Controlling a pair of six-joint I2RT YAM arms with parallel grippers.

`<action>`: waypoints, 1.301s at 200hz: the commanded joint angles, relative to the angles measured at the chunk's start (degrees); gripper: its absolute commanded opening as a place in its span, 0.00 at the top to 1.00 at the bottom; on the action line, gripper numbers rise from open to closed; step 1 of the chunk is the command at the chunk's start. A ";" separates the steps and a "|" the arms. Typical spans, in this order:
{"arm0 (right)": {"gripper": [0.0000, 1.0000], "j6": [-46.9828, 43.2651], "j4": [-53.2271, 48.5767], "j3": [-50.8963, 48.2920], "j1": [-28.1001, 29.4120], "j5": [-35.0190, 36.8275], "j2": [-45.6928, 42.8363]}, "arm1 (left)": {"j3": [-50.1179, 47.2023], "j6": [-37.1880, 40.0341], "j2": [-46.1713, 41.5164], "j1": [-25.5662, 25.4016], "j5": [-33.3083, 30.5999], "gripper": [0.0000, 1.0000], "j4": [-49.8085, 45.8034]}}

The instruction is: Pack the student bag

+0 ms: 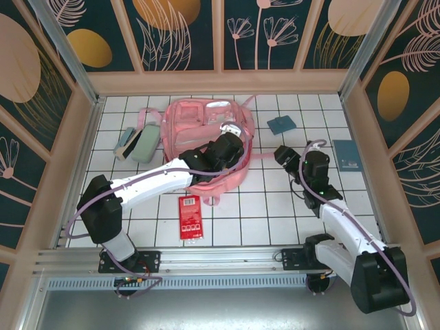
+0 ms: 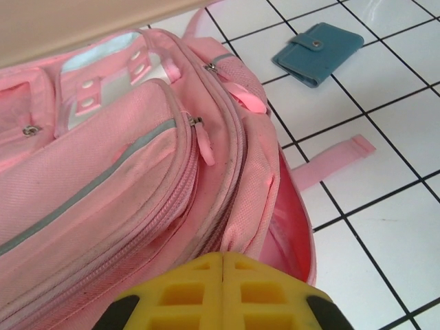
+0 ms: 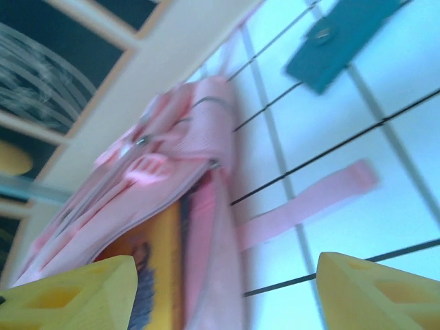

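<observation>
- Closest up: the left hand's (image 2: 223, 265) yellow fingers are pressed together with nothing visible between them, right over the right edge of the student bag (image 2: 124, 179). I can't tell if they touch it.
- The bag lies flat, pockets up, at the far middle of the counter (image 1: 275, 213). Its main compartment gapes on the right, with a yellow-orange thing (image 3: 161, 261) inside.
- The right hand (image 3: 227, 265) is spread wide and empty, facing that gap.
- Looks like mid-packing, between items. Not packed yet: teal wallet (image 1: 280, 124) just right of the bag, red packet (image 1: 190, 216) on the near side, mint pencil case (image 1: 144, 146) on the left.
- My guess is the right hand goes for the wallet next, and it'll need that opening kept wide.
</observation>
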 commanded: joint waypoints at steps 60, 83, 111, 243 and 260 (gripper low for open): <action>0.26 -8.90 -4.36 7.24 -20.96 4.76 12.49 | -2.46 -1.44 -1.69 -0.10 3.18 1.00 5.54; 0.24 -10.52 -5.42 12.31 -24.62 6.29 18.71 | -3.75 -1.67 -1.43 -0.07 5.85 1.00 7.03; 0.16 -11.89 -8.26 19.88 -27.66 7.72 26.85 | -4.98 -2.25 -1.46 -0.08 7.88 1.00 8.00; 0.03 -12.70 -14.33 37.10 -37.94 6.55 48.12 | -6.79 -2.43 -3.00 -0.05 10.36 1.00 8.76; 0.03 -13.07 -15.35 38.70 -38.28 6.33 50.03 | -6.63 -2.39 -2.78 -0.06 10.49 1.00 8.76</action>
